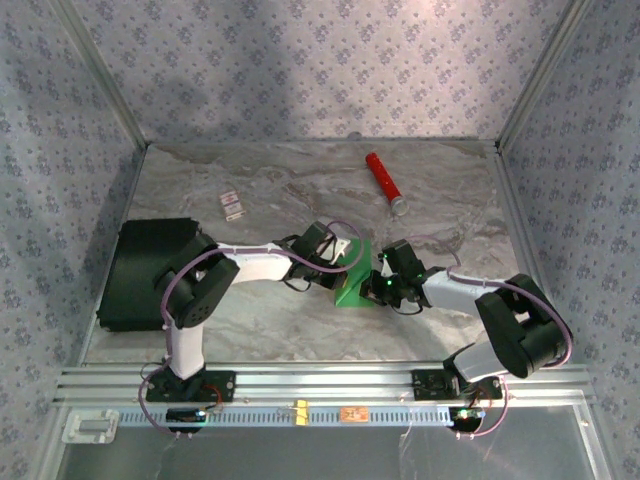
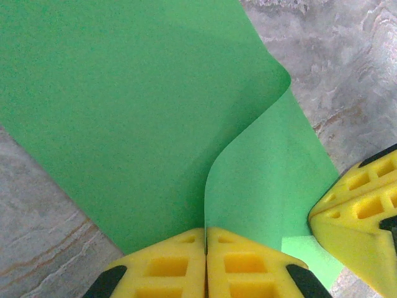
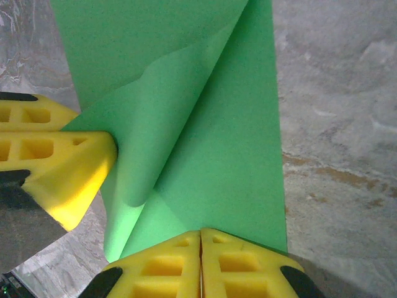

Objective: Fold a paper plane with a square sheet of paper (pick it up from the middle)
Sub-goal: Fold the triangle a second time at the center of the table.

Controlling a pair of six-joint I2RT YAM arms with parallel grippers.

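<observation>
The square sheet of paper [image 1: 356, 287] is bright green and lies partly folded on the marble table, mid-way between the arms. In the left wrist view the paper [image 2: 124, 112] has a flap curling up, and its edge runs straight into the seam of my left gripper [image 2: 206, 233], which is shut on it. My right gripper [image 3: 200, 234] is shut, its tips resting on the paper [image 3: 229, 143] near its edge. The left gripper [image 3: 77, 129] pinches the flap's corner at the left of the right wrist view. The right gripper's yellow fingers [image 2: 356, 214] sit on the sheet's right side.
A red cylinder [image 1: 384, 182] lies at the back right of the table. A black flat box [image 1: 150, 272] sits at the left edge beside the left arm. A small white card [image 1: 232, 206] lies behind it. Metal-framed patterned walls enclose the table [image 1: 260, 330].
</observation>
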